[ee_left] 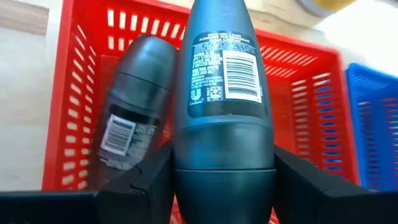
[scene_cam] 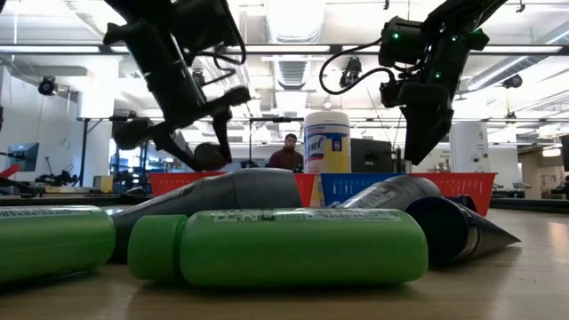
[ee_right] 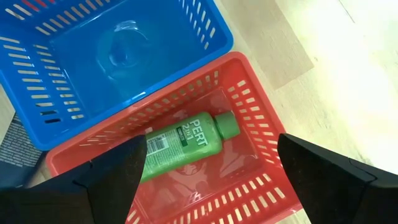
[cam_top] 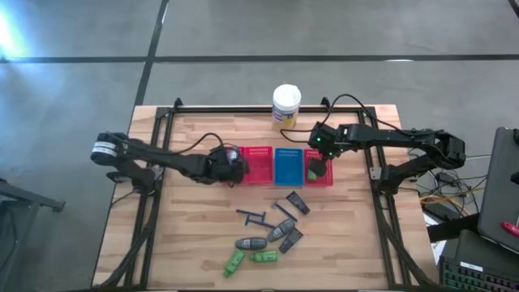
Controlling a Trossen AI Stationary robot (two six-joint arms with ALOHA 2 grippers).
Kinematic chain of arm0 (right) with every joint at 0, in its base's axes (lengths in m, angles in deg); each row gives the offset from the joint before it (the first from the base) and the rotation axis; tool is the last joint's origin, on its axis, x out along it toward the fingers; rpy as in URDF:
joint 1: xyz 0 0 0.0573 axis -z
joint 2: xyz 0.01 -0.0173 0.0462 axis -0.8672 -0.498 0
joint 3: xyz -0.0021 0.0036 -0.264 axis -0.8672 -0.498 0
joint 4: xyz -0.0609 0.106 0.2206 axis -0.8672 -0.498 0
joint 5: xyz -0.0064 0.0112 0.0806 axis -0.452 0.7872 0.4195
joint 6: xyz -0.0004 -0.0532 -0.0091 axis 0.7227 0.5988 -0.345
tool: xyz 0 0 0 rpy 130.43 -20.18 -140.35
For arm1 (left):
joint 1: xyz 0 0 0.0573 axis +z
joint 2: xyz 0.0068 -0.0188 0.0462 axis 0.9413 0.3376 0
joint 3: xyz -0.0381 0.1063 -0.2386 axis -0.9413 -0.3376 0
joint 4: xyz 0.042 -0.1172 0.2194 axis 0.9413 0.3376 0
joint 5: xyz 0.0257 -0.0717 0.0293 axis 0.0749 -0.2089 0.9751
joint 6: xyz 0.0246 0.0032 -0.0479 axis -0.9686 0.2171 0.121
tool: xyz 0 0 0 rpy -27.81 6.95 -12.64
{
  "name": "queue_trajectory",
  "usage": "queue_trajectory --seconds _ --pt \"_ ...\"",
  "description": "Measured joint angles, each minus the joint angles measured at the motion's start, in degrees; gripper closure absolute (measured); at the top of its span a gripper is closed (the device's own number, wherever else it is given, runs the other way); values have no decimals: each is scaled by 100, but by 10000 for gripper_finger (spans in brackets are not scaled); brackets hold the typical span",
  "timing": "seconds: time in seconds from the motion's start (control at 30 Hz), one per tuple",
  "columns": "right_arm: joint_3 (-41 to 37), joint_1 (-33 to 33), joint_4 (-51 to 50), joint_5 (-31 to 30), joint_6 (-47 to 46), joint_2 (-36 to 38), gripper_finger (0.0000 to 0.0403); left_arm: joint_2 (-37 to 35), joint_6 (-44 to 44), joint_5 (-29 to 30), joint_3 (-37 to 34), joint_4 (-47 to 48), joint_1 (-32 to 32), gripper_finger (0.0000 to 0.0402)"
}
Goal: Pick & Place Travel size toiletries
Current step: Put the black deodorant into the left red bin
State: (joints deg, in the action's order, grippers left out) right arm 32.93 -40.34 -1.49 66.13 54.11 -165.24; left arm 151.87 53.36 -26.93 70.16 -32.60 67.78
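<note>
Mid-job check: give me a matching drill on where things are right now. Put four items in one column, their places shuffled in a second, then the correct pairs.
Items:
1. Grey roll-on held upright
2. Green bottle
3. Second grey roll-on
4. White canister

Places:
A. Lying in the right red basket, under the open right hand
B. On the table behind the baskets
C. Between the fingers of the left hand
D. Lying in the left red basket

Pairs: 1-C, 2-A, 3-D, 4-B
</note>
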Motion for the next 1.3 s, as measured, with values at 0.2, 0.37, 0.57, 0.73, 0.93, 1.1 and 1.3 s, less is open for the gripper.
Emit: queue_trajectory --seconds 0.2,0.37,0.57,0.73,0.93,1.1,1.3 --pt "0 0 -2 -1 2 0 44 54 -458 -192 -1 -104 48 148" --pt "0 0 -7 -1 2 0 44 -54 -534 -540 -1 -129 51 142" --pt "0 0 -15 -1 2 0 44 -443 -1117 -708 -1 -174 -32 147" --pt "0 0 -20 -1 49 0 44 -876 -3871 -1775 1 -768 -359 154" --pt "0 0 -21 1 128 0 44 -721 -5726 -3054 5 -962 -1176 154" --pt "0 0 -33 1 111 0 44 -378 -6956 -3096 109 -1256 -1739 154" --pt "0 -2 -148 0 240 0 44 295 -8324 -3095 505 -1678 -2004 154"
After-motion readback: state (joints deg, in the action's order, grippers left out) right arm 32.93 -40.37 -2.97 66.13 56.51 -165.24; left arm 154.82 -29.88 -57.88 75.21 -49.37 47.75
